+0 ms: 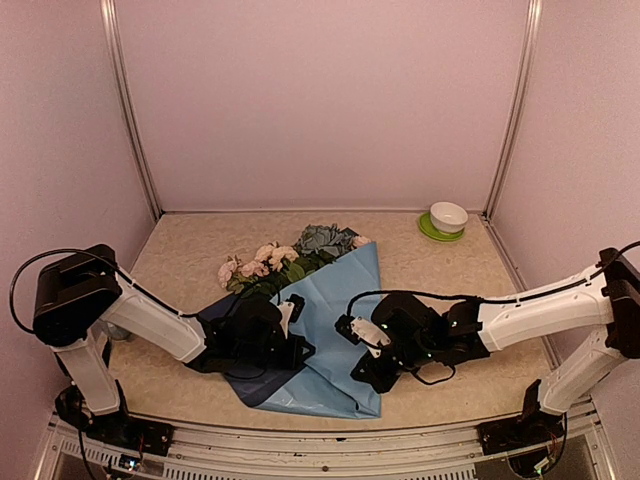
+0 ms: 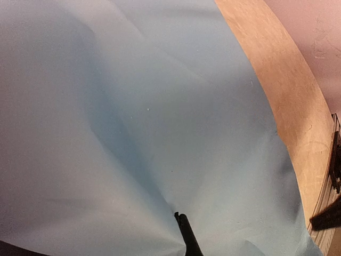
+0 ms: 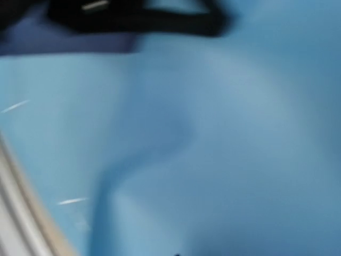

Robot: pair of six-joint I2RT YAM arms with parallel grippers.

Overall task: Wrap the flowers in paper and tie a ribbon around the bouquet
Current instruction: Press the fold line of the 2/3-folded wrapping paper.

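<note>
The light blue paper (image 1: 335,320) lies spread at the table's middle front, its darker side (image 1: 255,385) showing at the near left corner. The flowers (image 1: 285,258) rest on its far end, pink blooms to the left and blue-grey ones behind. My left gripper (image 1: 292,345) sits on the paper's left part; in the left wrist view it (image 2: 180,216) is shut on the paper (image 2: 149,106), whose creases run to its tip. My right gripper (image 1: 364,372) is low at the paper's right edge, shut. The right wrist view shows blurred paper (image 3: 213,149), part of the gripper and the table's edge. The ribbon is out of view.
A white bowl on a green saucer (image 1: 447,220) stands at the back right corner. Pale walls close in the table on three sides. A metal rail (image 1: 330,430) runs along the near edge. A loose black cable (image 1: 432,378) hangs under the right wrist.
</note>
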